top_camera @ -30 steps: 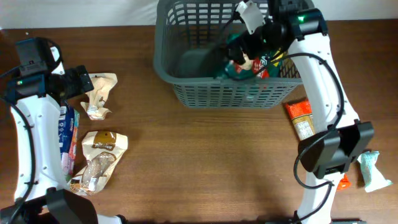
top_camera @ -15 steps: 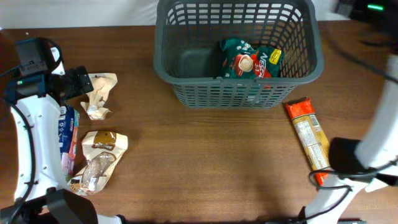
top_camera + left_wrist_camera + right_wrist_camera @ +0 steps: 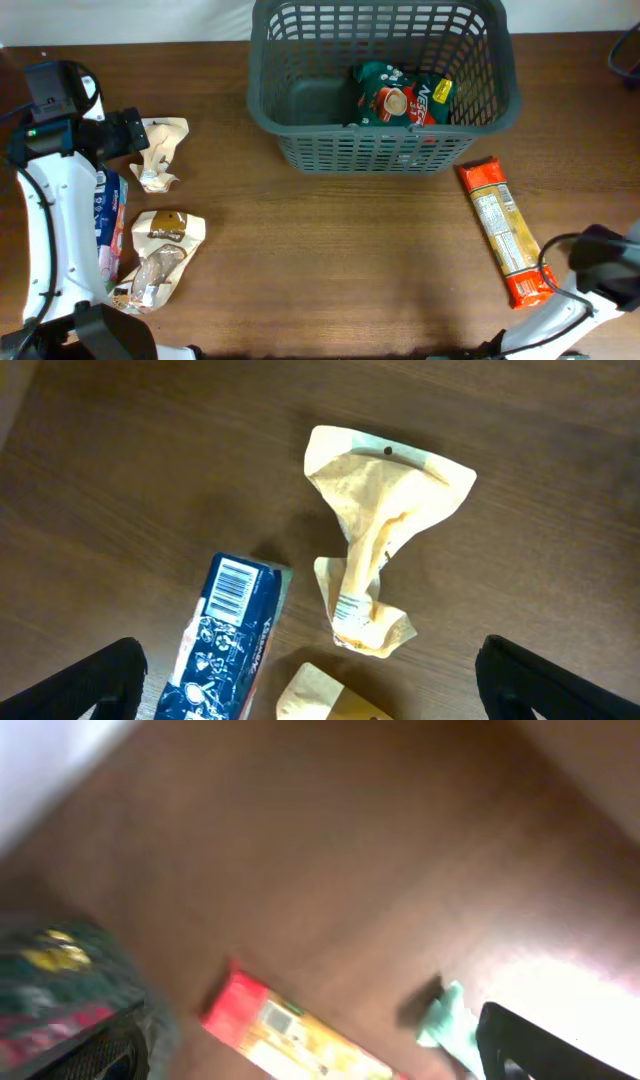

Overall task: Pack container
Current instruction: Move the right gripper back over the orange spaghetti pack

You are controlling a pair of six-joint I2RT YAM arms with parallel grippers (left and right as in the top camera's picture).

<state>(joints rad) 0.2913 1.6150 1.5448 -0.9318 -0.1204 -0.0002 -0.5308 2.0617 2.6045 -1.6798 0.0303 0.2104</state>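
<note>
The container, a dark grey basket (image 3: 385, 150), stands at the back centre and holds a green packet (image 3: 400, 95). My left gripper (image 3: 128, 132) is open and empty, hovering beside a crumpled cream packet (image 3: 160, 150). The left wrist view shows that packet (image 3: 380, 530) ahead of the open jaws (image 3: 310, 685), with a blue packet (image 3: 230, 640) to its left. My right gripper (image 3: 310, 1055) is open and empty; its view is blurred. It looks down on an orange-red packet (image 3: 290, 1035) and a teal packet (image 3: 450, 1020), with the basket's edge (image 3: 60, 980) at the left.
The orange-red long packet (image 3: 505, 235) lies right of the basket. A blue packet (image 3: 108, 220) and a cream packet with a window (image 3: 160, 255) lie at the left. The right arm's base (image 3: 600, 270) stands at the front edge, right of centre.
My right arm has left the basket and swung off to the right, out of the overhead view, with the green packet left inside. The left arm has not moved.
</note>
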